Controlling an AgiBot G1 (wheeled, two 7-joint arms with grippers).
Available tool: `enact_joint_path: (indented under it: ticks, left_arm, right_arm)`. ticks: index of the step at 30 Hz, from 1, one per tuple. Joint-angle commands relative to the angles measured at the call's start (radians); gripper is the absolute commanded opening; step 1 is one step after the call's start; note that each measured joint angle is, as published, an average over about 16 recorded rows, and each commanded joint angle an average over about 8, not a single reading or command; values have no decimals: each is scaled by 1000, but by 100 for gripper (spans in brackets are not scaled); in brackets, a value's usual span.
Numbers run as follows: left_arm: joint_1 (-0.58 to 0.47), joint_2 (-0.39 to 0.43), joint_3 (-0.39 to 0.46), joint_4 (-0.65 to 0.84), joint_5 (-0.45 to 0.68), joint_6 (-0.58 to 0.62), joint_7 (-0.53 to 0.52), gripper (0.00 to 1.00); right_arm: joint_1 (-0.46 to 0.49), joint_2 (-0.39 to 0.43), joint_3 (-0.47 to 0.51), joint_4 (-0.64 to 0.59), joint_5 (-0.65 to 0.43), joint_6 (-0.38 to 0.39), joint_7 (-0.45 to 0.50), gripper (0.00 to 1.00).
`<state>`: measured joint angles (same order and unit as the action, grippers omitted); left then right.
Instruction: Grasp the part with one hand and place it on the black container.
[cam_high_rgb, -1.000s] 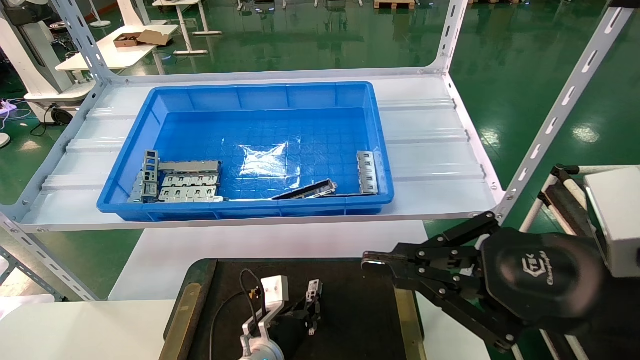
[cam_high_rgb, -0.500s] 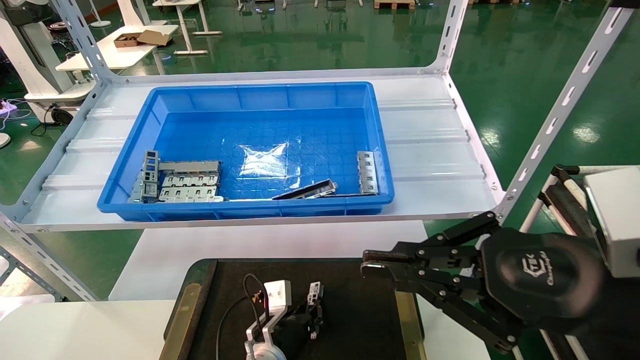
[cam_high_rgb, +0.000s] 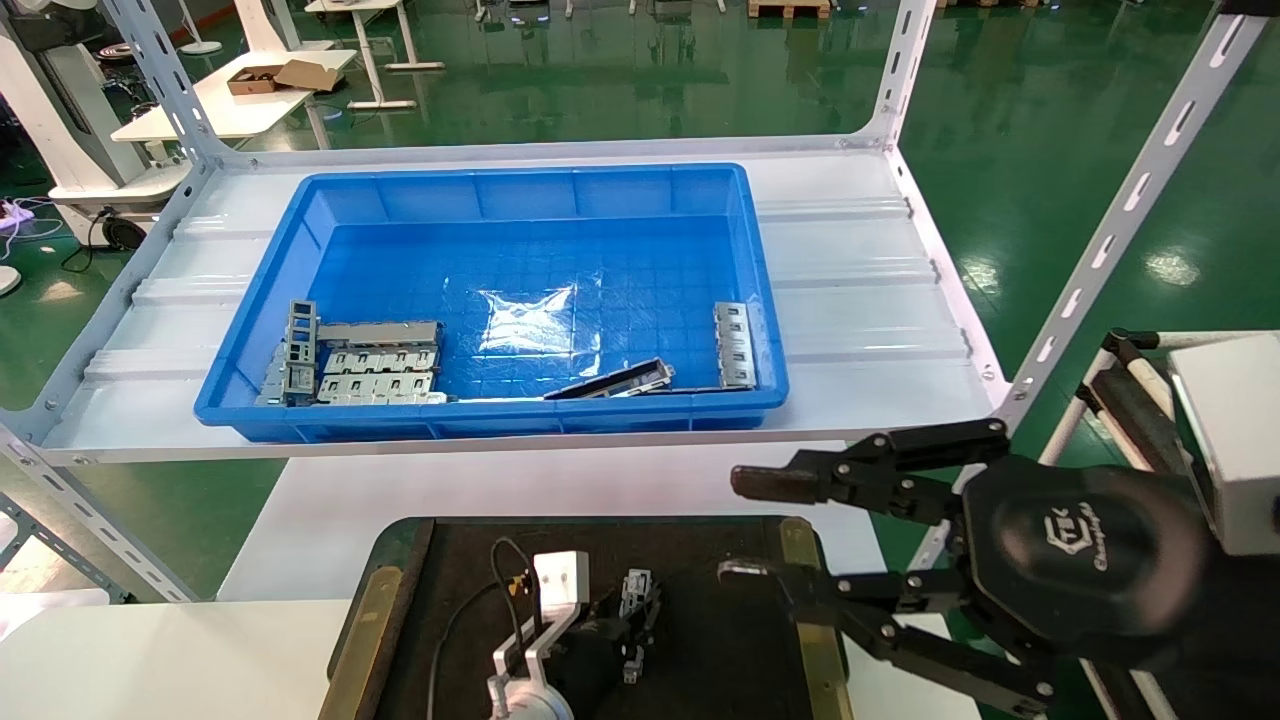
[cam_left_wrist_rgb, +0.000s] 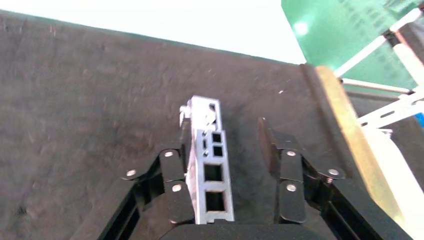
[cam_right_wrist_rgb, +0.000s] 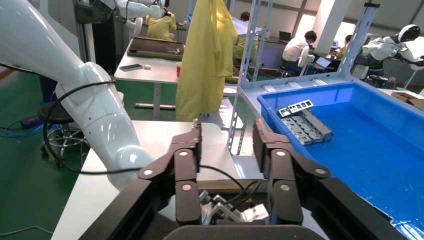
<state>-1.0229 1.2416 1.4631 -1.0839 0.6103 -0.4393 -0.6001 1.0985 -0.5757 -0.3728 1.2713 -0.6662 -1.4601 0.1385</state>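
The part (cam_high_rgb: 633, 584), a light silver channel bar with rectangular cut-outs, is low over the black container (cam_high_rgb: 720, 620) near its middle. My left gripper (cam_high_rgb: 640, 622) is around it. In the left wrist view the part (cam_left_wrist_rgb: 210, 165) leans against one finger while the other finger (cam_left_wrist_rgb: 281, 165) stands apart from it, so the left gripper (cam_left_wrist_rgb: 225, 145) is open over the container (cam_left_wrist_rgb: 75, 100). My right gripper (cam_high_rgb: 730, 527) hangs open and empty over the container's right edge; it also shows in the right wrist view (cam_right_wrist_rgb: 227, 130).
A deep blue bin (cam_high_rgb: 500, 175) on the white shelf (cam_high_rgb: 860, 300) holds several grey plates (cam_high_rgb: 375, 370), a dark slim bar (cam_high_rgb: 610, 380) and another silver bar (cam_high_rgb: 735, 345). Slanted shelf posts (cam_high_rgb: 1120, 230) stand at the right. Brass strips (cam_high_rgb: 365, 640) line the container's sides.
My right gripper's jaws have spread from shut to slightly open. My left gripper and the part have shifted slightly to the right and nearer over the container.
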Motion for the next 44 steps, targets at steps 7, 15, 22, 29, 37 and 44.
enact_joint_path:
  ticks: [7, 15, 22, 29, 37, 44]
  left_arm:
    - [-7, -136, -28, -158, 95, 105, -22, 100]
    - [-15, -281, -88, -263, 198, 336, -20, 100]
    - [10, -354, -207, -273, 249, 564, 48, 100]
    - [71, -421, -374, -270, 217, 785, 225, 100]
    - [156, -495, -552, -261, 109, 994, 455, 100]
    - [189, -528, -619, -252, 51, 1071, 535, 100]
  right_arm:
    - [0, 0, 0, 0, 0, 0, 0, 100]
    - [0, 0, 0, 0, 0, 0, 0, 100]
    - [0, 0, 0, 0, 0, 0, 0, 100]
    - [0, 0, 0, 0, 0, 0, 0, 100]
    - [0, 0, 0, 0, 0, 0, 0, 100]
    - [0, 0, 0, 0, 0, 0, 0, 100]
